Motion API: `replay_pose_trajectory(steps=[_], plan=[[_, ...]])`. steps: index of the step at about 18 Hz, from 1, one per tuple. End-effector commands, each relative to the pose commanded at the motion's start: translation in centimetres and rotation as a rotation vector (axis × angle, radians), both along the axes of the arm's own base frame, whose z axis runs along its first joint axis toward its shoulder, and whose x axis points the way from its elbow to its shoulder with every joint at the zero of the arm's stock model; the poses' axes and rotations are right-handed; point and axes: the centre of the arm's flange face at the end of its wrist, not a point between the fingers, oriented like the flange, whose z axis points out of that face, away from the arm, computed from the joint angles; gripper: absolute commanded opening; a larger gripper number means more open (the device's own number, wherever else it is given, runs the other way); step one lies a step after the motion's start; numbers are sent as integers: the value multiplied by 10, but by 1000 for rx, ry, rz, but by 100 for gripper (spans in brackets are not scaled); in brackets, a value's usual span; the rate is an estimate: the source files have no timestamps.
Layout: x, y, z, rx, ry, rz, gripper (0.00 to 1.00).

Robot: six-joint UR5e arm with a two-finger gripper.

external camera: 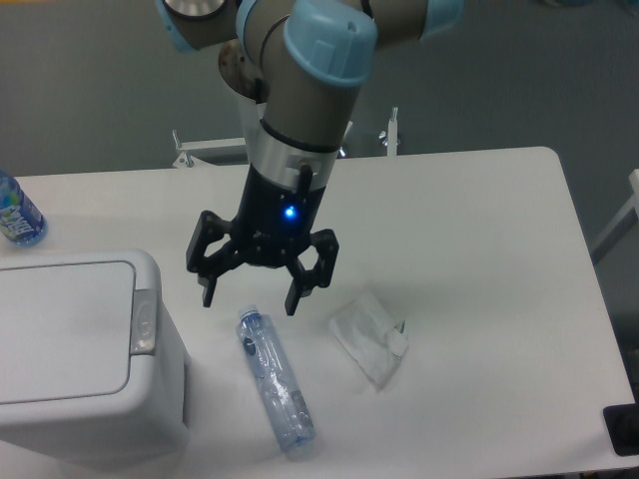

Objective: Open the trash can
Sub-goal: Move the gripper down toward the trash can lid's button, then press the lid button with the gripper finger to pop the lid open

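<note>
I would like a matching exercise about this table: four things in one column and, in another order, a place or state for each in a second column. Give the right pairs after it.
Things:
1. trash can
2. hand
3. clear plastic bottle
4. small plastic bag

Places or states:
A. lies flat on the table, right of the clear bottle
B. open, hanging above the table and holding nothing
C. at the left edge of the picture, lid shut
D. lies on its side between the bin and the bag

Pairs: 1-C, 2-B, 3-D, 4-A
</note>
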Motion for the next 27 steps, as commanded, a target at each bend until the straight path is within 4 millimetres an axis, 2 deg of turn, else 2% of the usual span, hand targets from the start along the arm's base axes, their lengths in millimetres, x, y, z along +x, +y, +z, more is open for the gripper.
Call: replay_pose_trajectory(steps=[4,13,27], plan=[[12,13,-8,-3,3,-27,100],[28,22,-11,-4,2,-50,100],[36,25,-15,-14,-1,-59,100]])
